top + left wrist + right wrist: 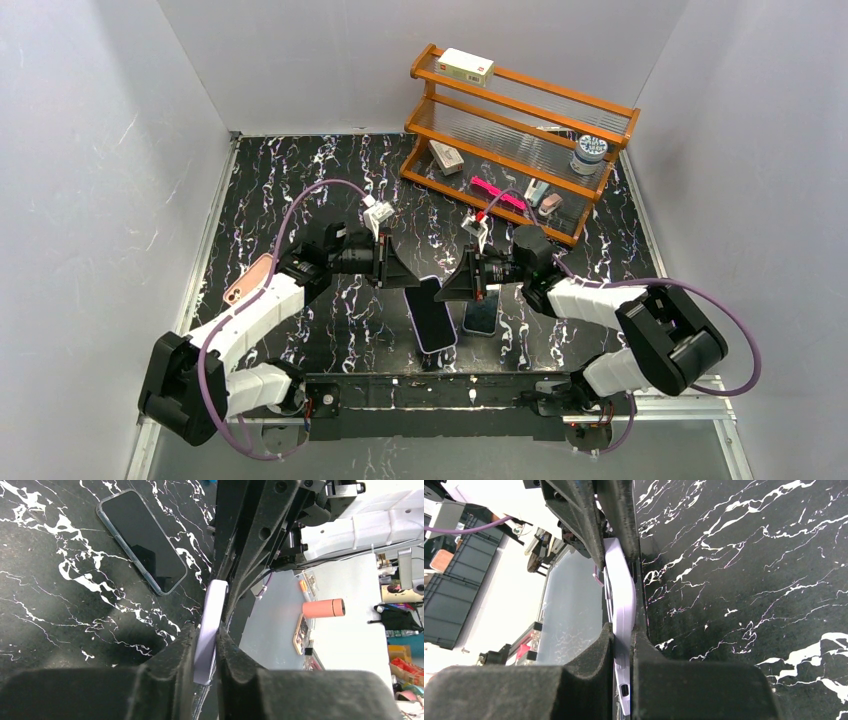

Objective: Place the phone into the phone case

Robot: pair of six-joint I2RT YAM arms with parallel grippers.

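Note:
A lavender phone case (432,313) is tilted up off the black marble table (300,190) at the front centre, with a dark face showing inside its rim. Whether that face is the phone, I cannot tell. My left gripper (413,284) is shut on the case's left edge; in the left wrist view the lavender case (211,625) sits pinched in my left gripper (205,647). My right gripper (441,294) is shut on the opposite edge. The right wrist view has the case (620,595), with its port cutout, clamped in my right gripper (623,632). A dark-screened phone with a clear rim (481,316) (142,541) lies flat beside it.
A rose-gold phone-shaped item (247,283) lies on the table by the left arm. A wooden three-tier shelf (520,140) at the back right holds small boxes, a tin and a pink item. Grey walls close in the table on three sides.

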